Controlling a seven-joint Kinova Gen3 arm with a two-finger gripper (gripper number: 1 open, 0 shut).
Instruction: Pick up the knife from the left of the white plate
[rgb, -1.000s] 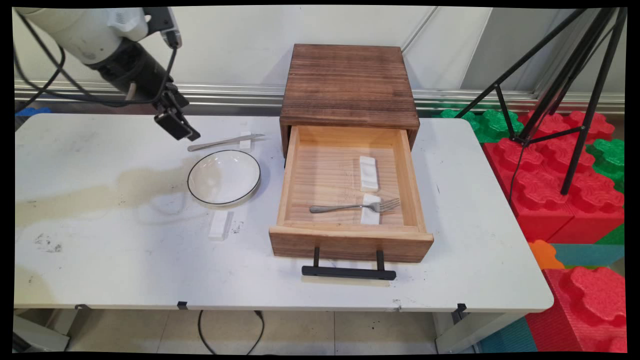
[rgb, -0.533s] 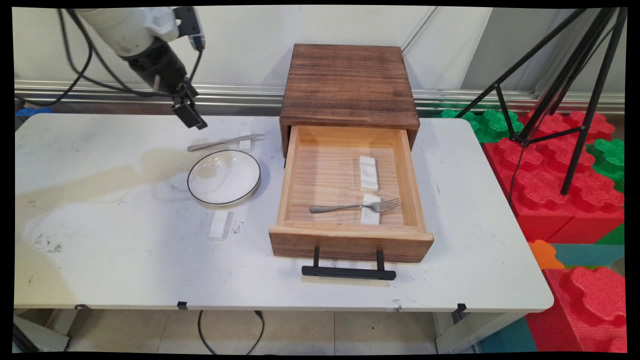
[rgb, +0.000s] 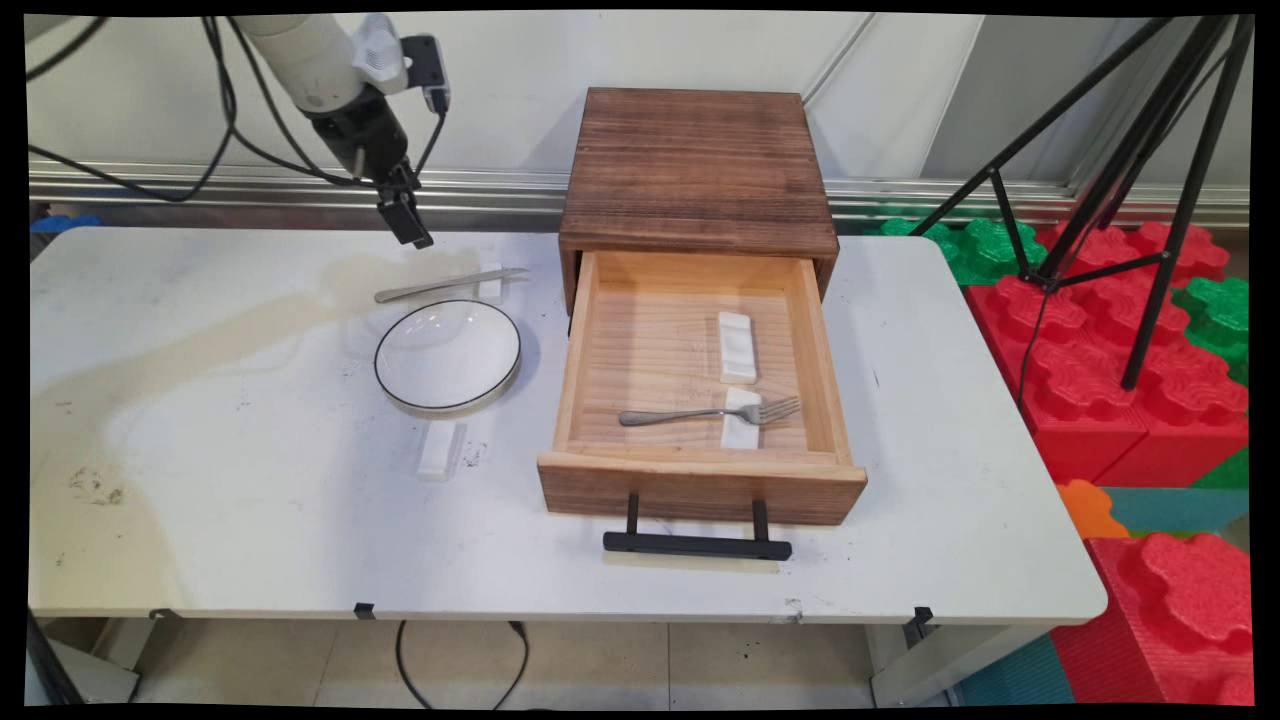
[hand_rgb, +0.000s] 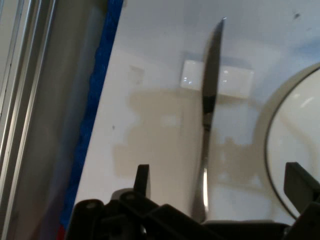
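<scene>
Gripper (hand_rgb: 215, 185): jaws spread wide, holding nothing, above the knife (hand_rgb: 207, 125) near the worktop's (rgb: 250, 520) far edge; blade propped on a white rest (hand_rgb: 235, 80); plate (hand_rgb: 295, 150) just beside; a centred, level descent would suit.

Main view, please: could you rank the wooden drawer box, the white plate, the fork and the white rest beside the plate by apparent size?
Largest to smallest:
1. wooden drawer box
2. white plate
3. fork
4. white rest

Plate and fork are close in length; the plate covers far more area.
</scene>
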